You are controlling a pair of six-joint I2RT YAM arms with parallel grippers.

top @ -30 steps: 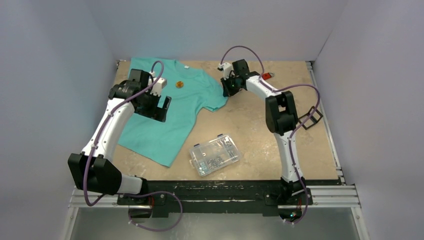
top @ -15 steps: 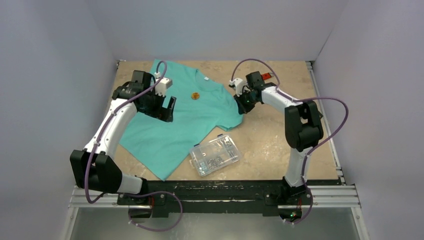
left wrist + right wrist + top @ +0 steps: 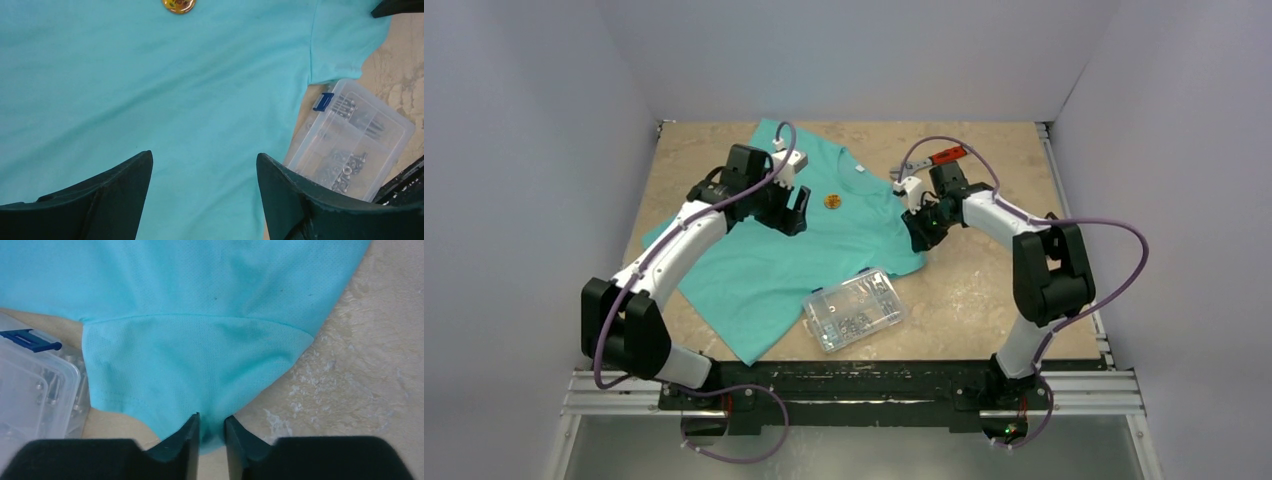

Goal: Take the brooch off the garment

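On the garment [image 3: 774, 260], brooch [image 3: 832, 201] just beside left end effector [image 3: 796, 212]

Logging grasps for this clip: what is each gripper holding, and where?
Right gripper pinches the T-shirt by its sleeve hem. Left gripper holds nothing.

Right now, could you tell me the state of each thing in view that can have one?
brooch: pinned on the garment's chest, untouched.
garment: spread flat on the table, one sleeve hem between the right gripper's fingers.
left gripper: open, above the garment, holding nothing.
right gripper: nearly shut on the garment's sleeve.
clear parts box: lid closed, latch down.
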